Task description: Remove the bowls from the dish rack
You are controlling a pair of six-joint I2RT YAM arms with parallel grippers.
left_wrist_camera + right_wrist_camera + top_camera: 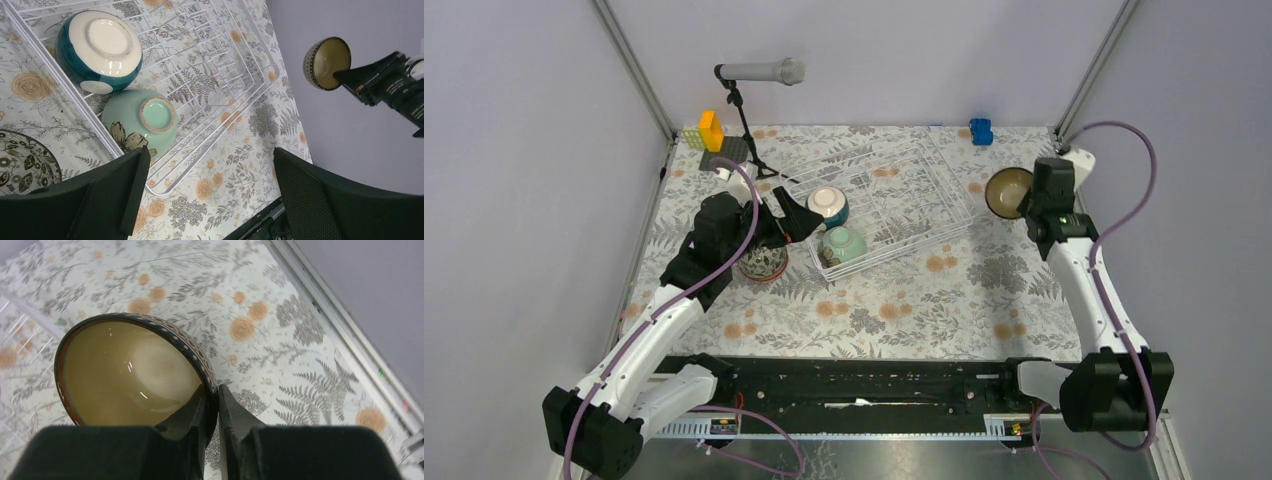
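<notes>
The white wire dish rack (904,190) lies at the table's middle back. In its near-left end sit a teal bowl (828,206) and a pale green bowl (843,244). The left wrist view shows both foot-up: the teal bowl (97,50), the green bowl (145,120) and the rack's wires (215,75). A black-and-cream floral bowl (764,262) stands upright on the cloth left of the rack. My left gripper (794,220) is open and empty (210,165) over the rack's near-left corner. My right gripper (1027,200) is shut on the rim of the dark brown bowl (125,375), held in the air right of the rack.
A microphone on a black stand (759,72) stands at the back left, beside yellow and green blocks (710,130). A blue block (980,130) sits at the back right. Metal frame posts and grey walls close in the table's sides.
</notes>
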